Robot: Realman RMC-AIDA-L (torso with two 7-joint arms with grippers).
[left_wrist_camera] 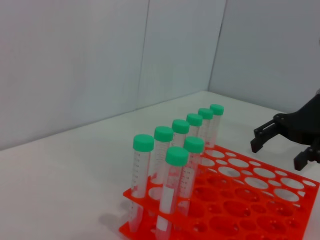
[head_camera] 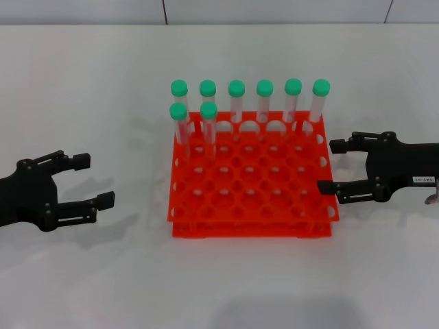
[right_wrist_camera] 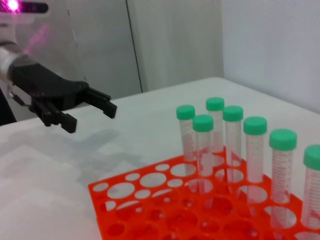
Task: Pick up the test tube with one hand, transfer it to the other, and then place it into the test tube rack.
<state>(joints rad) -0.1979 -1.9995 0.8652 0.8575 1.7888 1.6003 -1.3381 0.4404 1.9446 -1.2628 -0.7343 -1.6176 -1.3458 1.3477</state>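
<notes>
overhead, the test tube rack point(head_camera: 251, 185) sits mid-table with eight green-capped tubes upright in its far rows; the test tube point(head_camera: 208, 125), second row, stands vertical. left gripper point(head_camera: 96, 180) hovers at nine o'clock of the rack, spread, holding nothing; right gripper point(head_camera: 333, 166) at three o'clock, spread, just beside the rack's edge. from the left wrist, the tube point(left_wrist_camera: 171, 189) stands nearest. from the right wrist, the left gripper point(right_wrist_camera: 90, 113) hangs well beyond the rack point(right_wrist_camera: 150, 200). i judge the left arm nearer.
</notes>
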